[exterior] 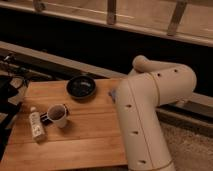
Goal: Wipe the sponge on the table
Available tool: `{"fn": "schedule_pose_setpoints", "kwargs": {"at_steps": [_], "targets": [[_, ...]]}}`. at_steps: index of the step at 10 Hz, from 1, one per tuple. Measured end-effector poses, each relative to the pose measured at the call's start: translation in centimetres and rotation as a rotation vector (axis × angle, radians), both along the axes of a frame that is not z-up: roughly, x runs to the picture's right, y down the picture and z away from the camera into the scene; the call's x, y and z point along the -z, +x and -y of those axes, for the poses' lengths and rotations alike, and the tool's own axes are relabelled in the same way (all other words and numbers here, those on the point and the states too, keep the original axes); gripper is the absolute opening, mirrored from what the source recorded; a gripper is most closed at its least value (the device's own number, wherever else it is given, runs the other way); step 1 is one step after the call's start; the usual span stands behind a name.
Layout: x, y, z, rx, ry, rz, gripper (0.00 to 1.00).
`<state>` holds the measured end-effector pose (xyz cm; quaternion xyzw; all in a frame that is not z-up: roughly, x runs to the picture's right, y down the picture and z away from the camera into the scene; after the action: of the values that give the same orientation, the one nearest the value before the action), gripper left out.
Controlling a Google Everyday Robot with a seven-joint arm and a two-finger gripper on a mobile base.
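The table is a light-brown plank top filling the lower left. A small light-blue patch, apparently the sponge, lies on the table's right part, right against my white arm and partly hidden by it. The arm rises from the lower right, bends at a rounded joint and covers the table's right end. My gripper does not show; it is hidden behind the arm or lies outside the frame.
A black round bowl sits at the table's far edge. A cup with a dark handle stands left of centre, beside a small standing bottle. Dark equipment borders the left edge. Gravel ground lies to the right.
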<state>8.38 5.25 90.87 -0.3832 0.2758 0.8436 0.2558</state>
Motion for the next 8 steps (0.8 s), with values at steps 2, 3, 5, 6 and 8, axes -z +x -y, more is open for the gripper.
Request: {"fn": "schedule_pose_setpoints", "kwargs": {"at_steps": [2, 3, 5, 6, 8], "targets": [[1.4, -1.8, -0.6, 0.016, 0.015, 0.099, 0.0], [2.3, -3.0, -1.3, 0.03, 0.015, 0.147, 0.0], [3.4, -5.1, -2.4, 0.055, 0.011, 0.234, 0.0], [3.6, -5.8, -2.6, 0.063, 0.015, 0.265, 0.0], [3.8, -8.2, -2.3, 0.08, 0.076, 0.365, 0.0]]}}
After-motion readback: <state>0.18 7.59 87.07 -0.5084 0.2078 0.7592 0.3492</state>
